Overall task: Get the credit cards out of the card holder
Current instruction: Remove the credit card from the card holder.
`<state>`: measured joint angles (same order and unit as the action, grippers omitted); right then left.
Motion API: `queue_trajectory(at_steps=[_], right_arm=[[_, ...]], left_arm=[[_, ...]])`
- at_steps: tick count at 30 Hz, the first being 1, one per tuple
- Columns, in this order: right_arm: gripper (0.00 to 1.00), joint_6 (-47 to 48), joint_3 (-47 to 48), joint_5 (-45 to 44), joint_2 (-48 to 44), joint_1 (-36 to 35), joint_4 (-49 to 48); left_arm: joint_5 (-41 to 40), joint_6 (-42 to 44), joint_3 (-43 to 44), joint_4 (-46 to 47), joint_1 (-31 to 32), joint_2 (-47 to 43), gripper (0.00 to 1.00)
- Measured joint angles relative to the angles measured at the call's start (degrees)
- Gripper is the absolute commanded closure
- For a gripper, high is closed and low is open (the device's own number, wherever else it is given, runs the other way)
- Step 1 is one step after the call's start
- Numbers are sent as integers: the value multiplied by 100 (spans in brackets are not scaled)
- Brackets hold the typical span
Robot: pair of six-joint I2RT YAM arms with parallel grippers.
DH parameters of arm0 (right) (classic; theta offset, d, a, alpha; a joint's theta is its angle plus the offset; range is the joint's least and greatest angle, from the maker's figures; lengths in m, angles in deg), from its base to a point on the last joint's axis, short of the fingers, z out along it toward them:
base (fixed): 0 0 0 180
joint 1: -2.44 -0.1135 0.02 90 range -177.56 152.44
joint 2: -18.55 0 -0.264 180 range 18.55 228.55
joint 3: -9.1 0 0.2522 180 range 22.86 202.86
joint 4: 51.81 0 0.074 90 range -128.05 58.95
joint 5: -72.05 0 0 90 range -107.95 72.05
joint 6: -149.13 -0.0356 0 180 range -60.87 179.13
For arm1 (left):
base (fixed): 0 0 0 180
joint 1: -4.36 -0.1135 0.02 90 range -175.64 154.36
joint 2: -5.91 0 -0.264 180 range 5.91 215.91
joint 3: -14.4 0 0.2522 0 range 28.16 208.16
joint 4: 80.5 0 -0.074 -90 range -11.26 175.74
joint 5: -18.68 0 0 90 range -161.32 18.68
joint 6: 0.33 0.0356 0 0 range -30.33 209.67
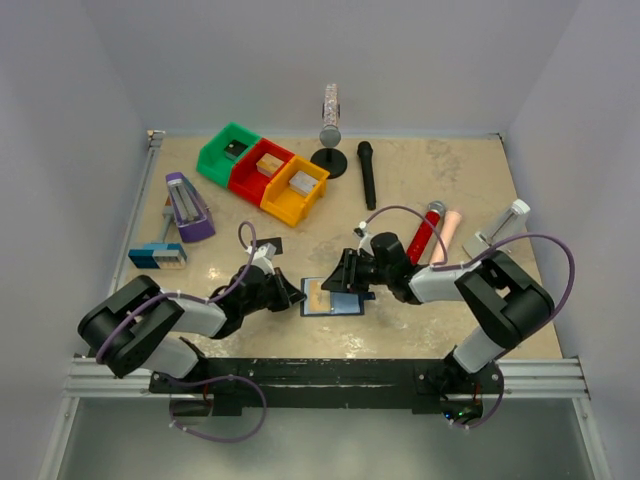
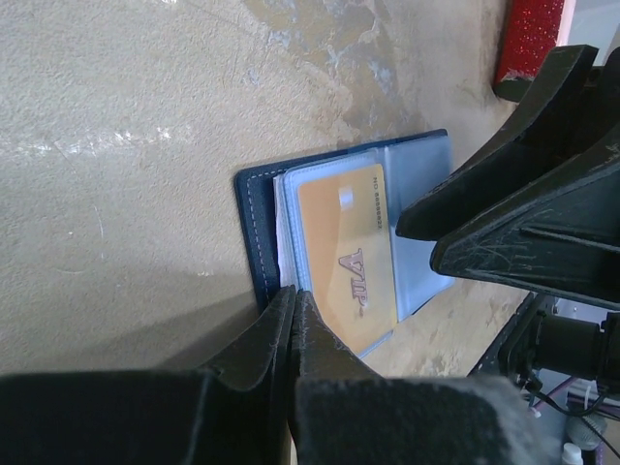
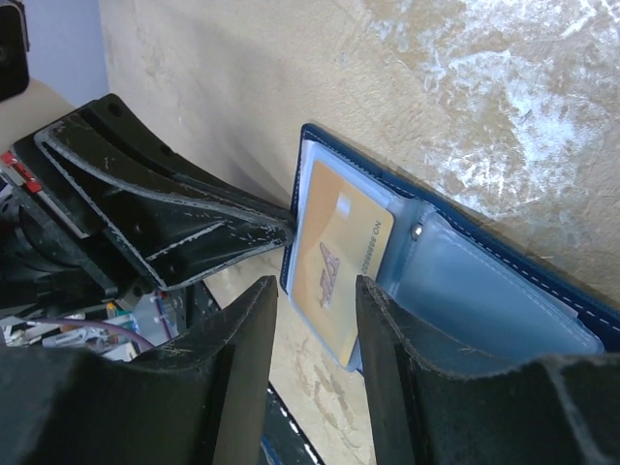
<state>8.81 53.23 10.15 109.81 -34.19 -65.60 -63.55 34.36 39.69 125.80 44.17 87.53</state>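
Tabletop [image 1: 450,170]: 1 card holder [image 1: 342,304], 1 gold card [image 2: 349,262]

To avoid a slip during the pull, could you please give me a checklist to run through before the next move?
1. Card holder lies open, pockets facing up: ok.
2. Left tool is shut, its tips at the holder's edge to steady it: ok.
3. Gold card sits in its pocket with its face exposed: ok.
4. Right tool straddles the card's end, jaws apart: ok.
5. Right tool has a firm grip on the card alone: not yet.
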Motion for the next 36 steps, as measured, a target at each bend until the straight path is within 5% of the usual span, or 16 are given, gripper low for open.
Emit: queue_trajectory(at_steps=[36], right_arm=[[58,-105,-179,192,293,70,-411]], left_arm=[[-76,-221,-17,275,0,186,100]])
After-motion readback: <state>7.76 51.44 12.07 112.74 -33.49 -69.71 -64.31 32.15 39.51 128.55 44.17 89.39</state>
